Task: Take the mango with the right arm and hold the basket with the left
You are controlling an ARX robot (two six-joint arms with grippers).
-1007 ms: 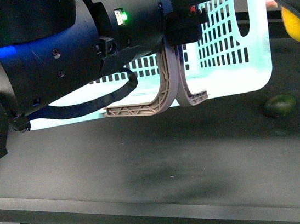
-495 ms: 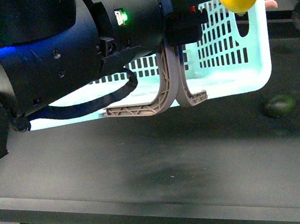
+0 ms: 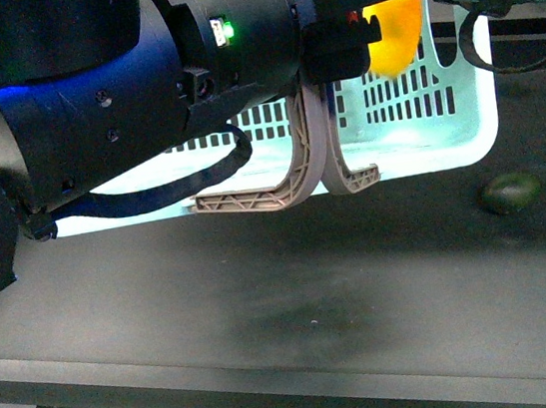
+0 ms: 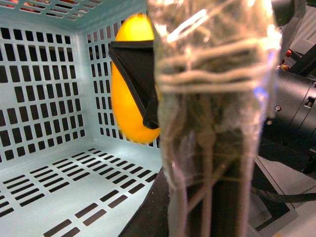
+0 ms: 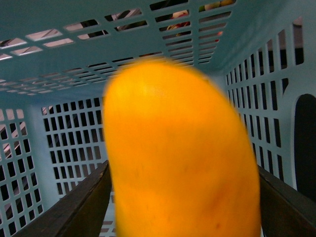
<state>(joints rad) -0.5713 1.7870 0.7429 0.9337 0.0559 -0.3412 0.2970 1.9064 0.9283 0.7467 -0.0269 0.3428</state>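
The right gripper (image 5: 182, 173) is clamped on the mango (image 3: 394, 35), with a black finger pressed to each side of it; the mango hangs inside the basket (image 3: 424, 129), clear of its floor and close to a slotted wall (in the front view it shows high up, near the rim); the left gripper (image 3: 335, 47) sits at the basket's near rim, above the two handles (image 3: 304, 175) that hang down, but I cannot tell whether it is closed on the rim; a dark green fruit (image 3: 509, 193) lies on the table (image 3: 265, 296), just beside the basket.
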